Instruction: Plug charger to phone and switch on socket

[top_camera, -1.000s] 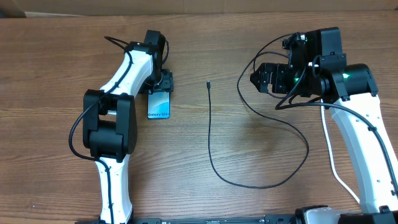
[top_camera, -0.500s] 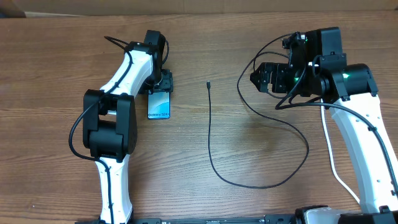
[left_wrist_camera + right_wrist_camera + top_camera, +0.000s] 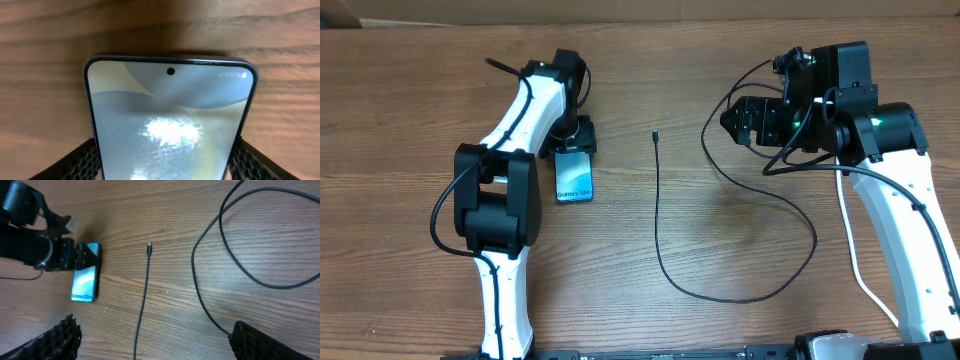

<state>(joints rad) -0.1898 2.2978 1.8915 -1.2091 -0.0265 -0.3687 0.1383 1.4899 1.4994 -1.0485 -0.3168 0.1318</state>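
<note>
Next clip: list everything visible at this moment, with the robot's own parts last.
phone: one, light blue lit screen with a black frame, held just above the table left of centre.
charger: one, thin black cable, curving across the middle of the table. Its connector tip lies free to the right of the phone, and its other end is hidden by the right arm.
white cord: one, white, beside the right arm.
table: one, brown wood.
left arm: one, white and black.
right arm: one, white and black.
left end effector: one, black, shut on the phone's top end.
right end effector: one, black, open, holding nothing.
</note>
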